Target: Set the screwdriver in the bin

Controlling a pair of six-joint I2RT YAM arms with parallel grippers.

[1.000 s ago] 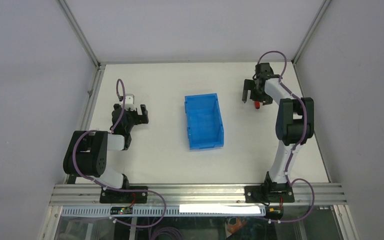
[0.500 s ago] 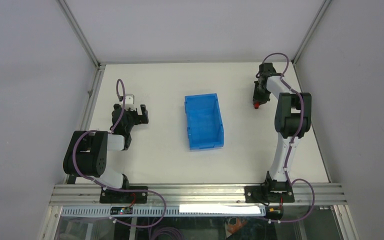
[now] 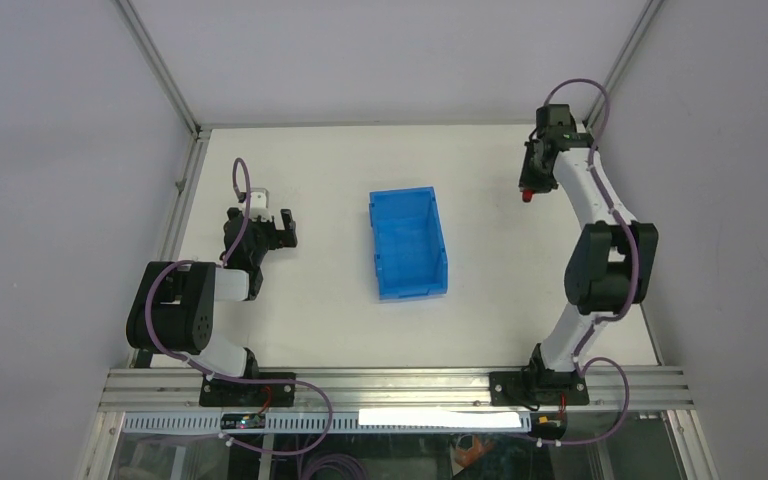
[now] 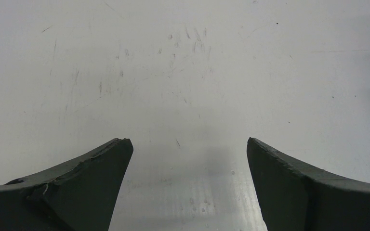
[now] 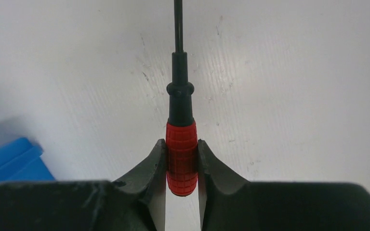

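My right gripper is shut on the screwdriver, both fingers pressing its ribbed red handle, with the thin black shaft running up out of the right wrist view. From above, that gripper hangs at the far right of the table with the red handle showing below it. The blue bin sits mid-table, well to its left, and one corner of it shows at the lower left of the right wrist view. My left gripper rests open at the left, and between its fingers only bare tabletop shows.
The white table is ringed by grey walls and an aluminium frame. A small white block sits on the left arm's wrist. The right arm's purple cable loops near the far right corner post.
The right gripper shut on the screwdriver's red handle, then lifted and swung it toward the far right corner. The left arm and the bin have stayed put.
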